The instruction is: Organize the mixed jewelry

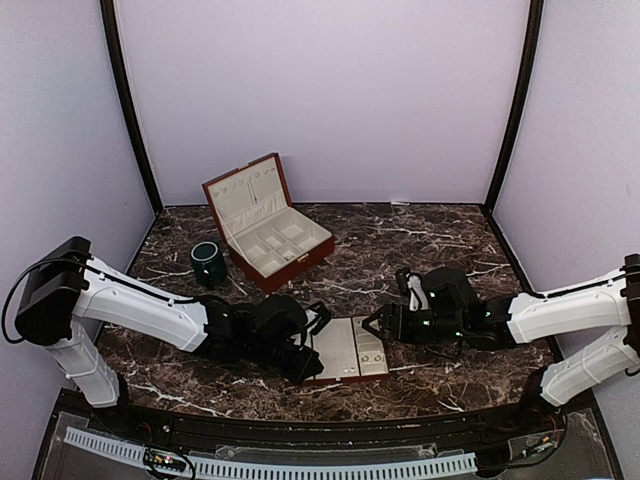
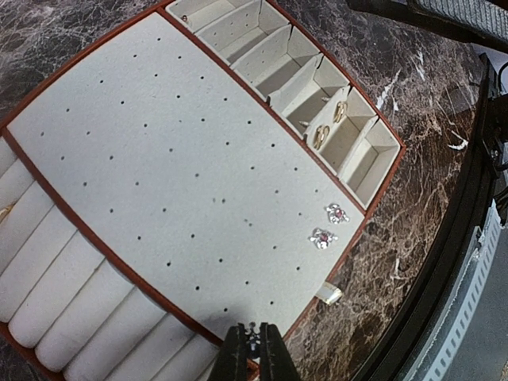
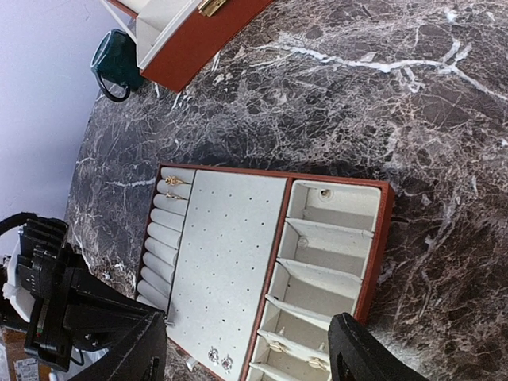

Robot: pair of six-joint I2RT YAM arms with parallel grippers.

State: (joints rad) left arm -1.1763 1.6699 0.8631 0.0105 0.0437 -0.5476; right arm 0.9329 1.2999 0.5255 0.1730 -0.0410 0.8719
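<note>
Dark marbled desk (image 1: pixel 450 250) under lilac walls, and the cream-lined tray (image 2: pixel 159 159) lies right below me at the near edge. My left fingers (image 2: pixel 252 349) are closed at the tray's six o'clock rim. Something small glints between their tips, but I cannot tell whether it is a stud. My right fingers (image 1: pixel 375 325) stand open, holding nothing, over the tray's compartment end. Of the jewelry, two flower studs (image 2: pixel 337 213) already sit in the perforated panel, at about three o'clock from my left tips, and gold pieces (image 2: pixel 320 136) lie in the compartments beyond. I judge this is the placing step: if a stud is pinched, next I line its post up with a free hole beside that pair, press straight down, then let go. The wooden box (image 1: pixel 268 222) and cup (image 1: pixel 207 260) stand at eleven o'clock from the tray, well apart.
</note>
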